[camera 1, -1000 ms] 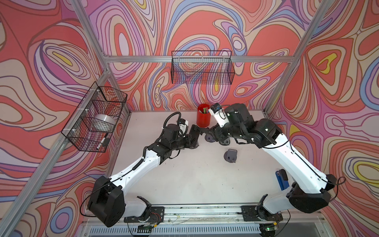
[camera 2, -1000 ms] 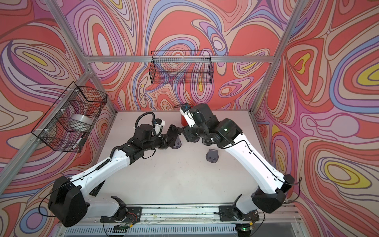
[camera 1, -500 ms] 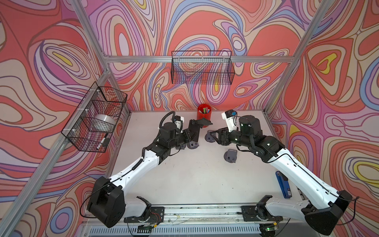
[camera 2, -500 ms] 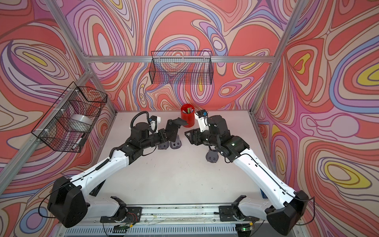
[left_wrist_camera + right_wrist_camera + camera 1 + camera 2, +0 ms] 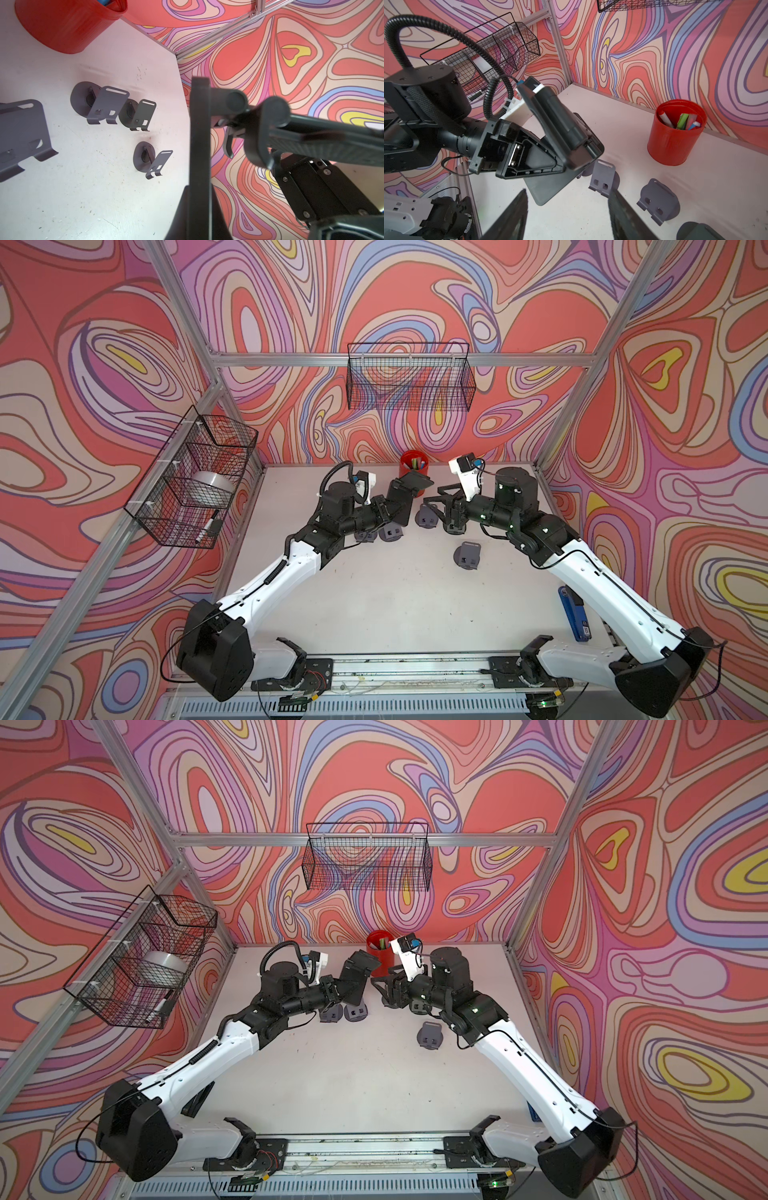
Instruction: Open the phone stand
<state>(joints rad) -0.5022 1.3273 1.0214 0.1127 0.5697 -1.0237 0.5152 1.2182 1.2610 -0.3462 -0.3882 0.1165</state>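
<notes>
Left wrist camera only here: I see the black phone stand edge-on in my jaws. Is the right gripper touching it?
Observer: No. In both top views the right gripper is open and stands apart from the black phone stand, facing it.
Operator: Is it lifted?
Observer: Yes. The right wrist view shows the left gripper holding it by its lower plate, raised above the table.
Operator: Anything else down there I can't see?
Observer: A blue object lies on the table beside the right arm, near the front edge.
</notes>
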